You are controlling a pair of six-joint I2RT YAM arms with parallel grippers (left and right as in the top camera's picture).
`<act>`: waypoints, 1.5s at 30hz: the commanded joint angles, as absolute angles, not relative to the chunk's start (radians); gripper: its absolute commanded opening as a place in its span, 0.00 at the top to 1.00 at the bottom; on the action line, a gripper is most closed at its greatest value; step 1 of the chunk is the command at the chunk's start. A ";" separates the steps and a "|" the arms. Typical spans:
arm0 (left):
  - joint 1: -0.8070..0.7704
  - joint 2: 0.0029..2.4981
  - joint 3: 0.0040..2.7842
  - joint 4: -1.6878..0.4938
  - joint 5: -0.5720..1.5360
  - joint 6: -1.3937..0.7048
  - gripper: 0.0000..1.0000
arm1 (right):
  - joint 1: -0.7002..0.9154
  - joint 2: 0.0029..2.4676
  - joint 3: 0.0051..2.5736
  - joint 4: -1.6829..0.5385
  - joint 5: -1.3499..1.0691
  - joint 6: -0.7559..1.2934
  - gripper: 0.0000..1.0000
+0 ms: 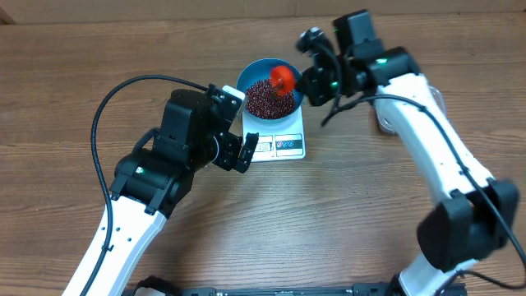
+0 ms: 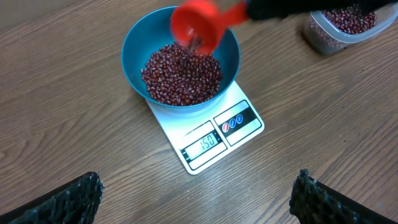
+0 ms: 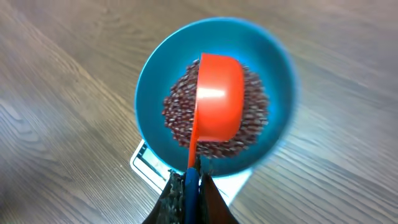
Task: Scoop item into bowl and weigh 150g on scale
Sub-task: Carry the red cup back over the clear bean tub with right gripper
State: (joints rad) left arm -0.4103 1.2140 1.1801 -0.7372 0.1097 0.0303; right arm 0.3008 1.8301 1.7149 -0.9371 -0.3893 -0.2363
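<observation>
The blue bowl point(image 1: 246, 79) point(image 2: 134, 50) stands on the white scale point(image 1: 283, 145) point(image 2: 211, 140) and holds a heap of maroon beans point(image 1: 265, 100) point(image 2: 180, 74) point(image 3: 177, 115). The scale's display reads 150. My right gripper point(image 1: 311, 82) point(image 3: 193, 180) is shut on the blue-ended handle of a red scoop point(image 1: 283, 77) point(image 2: 196, 28) point(image 3: 217, 106), which hangs tipped just above the beans. My left gripper point(image 1: 246, 150) point(image 2: 196, 190) is open and empty, well above the table just in front of the scale's display edge.
A clear plastic tub point(image 2: 339, 28) with more beans sits to the right of the scale, partly under the right arm. A black cable point(image 1: 99, 115) loops over the table left of the left arm.
</observation>
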 commanded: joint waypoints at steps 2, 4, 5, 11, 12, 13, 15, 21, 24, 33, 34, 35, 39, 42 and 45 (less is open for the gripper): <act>-0.406 1.223 1.180 -0.737 0.123 0.049 0.00 | 0.210 1.717 1.737 -0.961 -0.402 -0.233 0.96; -0.406 1.223 1.180 -0.737 0.123 0.049 0.00 | 0.159 1.691 1.737 -0.978 -0.402 -0.233 0.96; -0.406 1.223 1.180 -0.737 0.123 0.049 0.00 | 0.134 1.681 1.737 -0.986 -0.402 -0.233 0.96; -0.406 1.223 1.180 -0.737 0.123 0.049 0.00 | -0.028 1.645 1.737 -1.035 -0.406 -0.233 0.97; -0.406 1.223 1.180 -0.737 0.123 0.049 0.00 | -0.056 1.644 1.737 -1.045 -0.406 -0.233 0.96; -0.406 1.223 1.180 -0.737 0.123 0.049 0.00 | -0.078 1.645 1.737 -1.055 -0.406 -0.233 0.96; -0.406 1.223 1.180 -0.737 0.123 0.049 0.00 | -0.124 1.645 1.737 -1.074 -0.406 -0.233 0.96; -0.406 1.223 1.180 -0.737 0.123 0.049 0.00 | -0.226 1.645 1.737 -1.104 -0.406 -0.234 0.96; -0.406 1.223 1.180 -0.737 0.123 0.049 0.00 | -0.265 1.645 1.737 -1.120 -0.405 -0.237 0.97; -0.406 1.223 1.180 -0.737 0.123 0.049 0.00 | -0.321 1.645 1.737 -1.140 -0.401 -0.237 0.96; -0.406 1.223 1.180 -0.737 0.123 0.049 0.00 | -0.321 1.645 1.737 -1.140 -0.402 -0.237 0.96; -0.406 1.223 1.180 -0.737 0.123 0.049 0.01 | -0.321 1.645 1.737 -1.140 -0.402 -0.237 0.96; -0.406 1.223 1.180 -0.737 0.123 0.049 0.00 | -0.321 1.645 1.737 -1.140 -0.401 -0.237 0.96; -0.406 1.223 1.180 -0.737 0.123 0.049 0.00 | -0.321 1.645 1.737 -1.142 -0.379 -0.237 0.97; -0.406 1.223 1.180 -0.737 0.123 0.049 0.00 | -0.321 1.645 1.737 -1.154 -0.324 -0.237 0.97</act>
